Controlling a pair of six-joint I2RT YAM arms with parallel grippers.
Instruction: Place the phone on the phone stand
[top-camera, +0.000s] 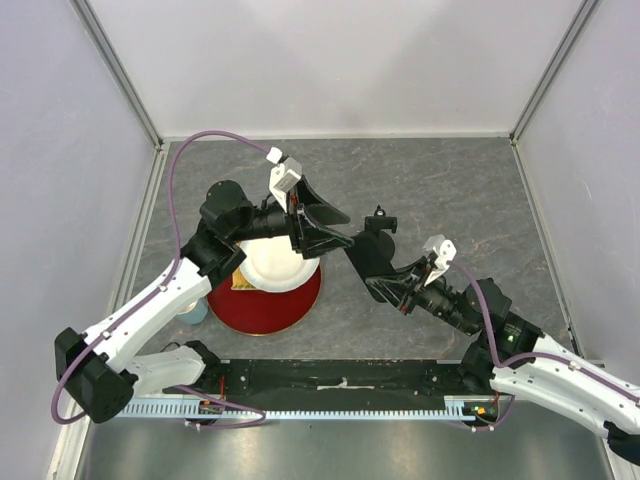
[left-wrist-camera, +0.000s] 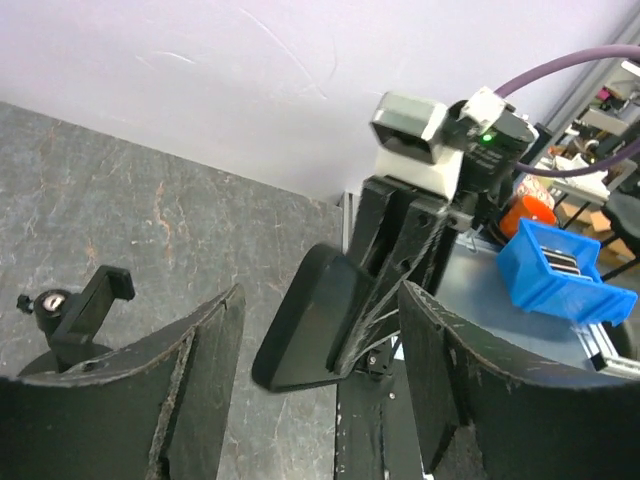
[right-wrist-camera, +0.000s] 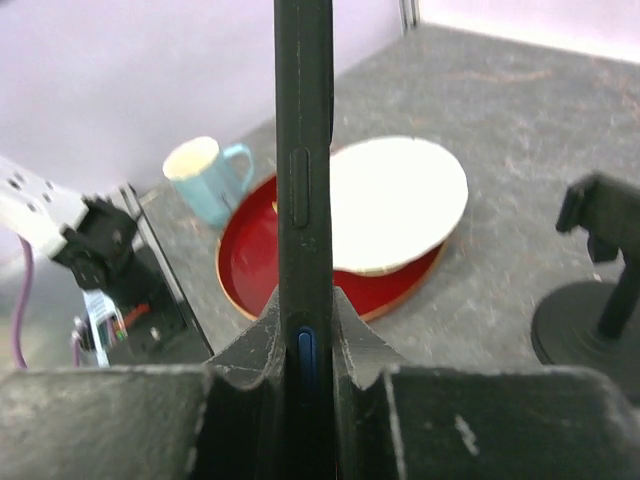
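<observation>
The phone (right-wrist-camera: 303, 150) is a thin black slab seen edge-on, standing straight up between my right gripper's (right-wrist-camera: 305, 330) jaws, which are shut on its lower end. In the left wrist view the phone (left-wrist-camera: 320, 320) hangs above the table just beyond my left gripper (left-wrist-camera: 320, 400), whose fingers stand wide apart and clear of it. From above, the two grippers meet mid-table, left gripper (top-camera: 335, 225) facing right gripper (top-camera: 385, 278). The phone stand (top-camera: 380, 222), black with a round base and top cradle, stands just behind them, also visible as the phone stand (right-wrist-camera: 600, 290) at far right.
A white plate (top-camera: 275, 262) lies on a red plate (top-camera: 265, 305) under my left arm. A light blue mug (right-wrist-camera: 205, 175) stands beside them near the table's front left. White enclosure walls surround the table.
</observation>
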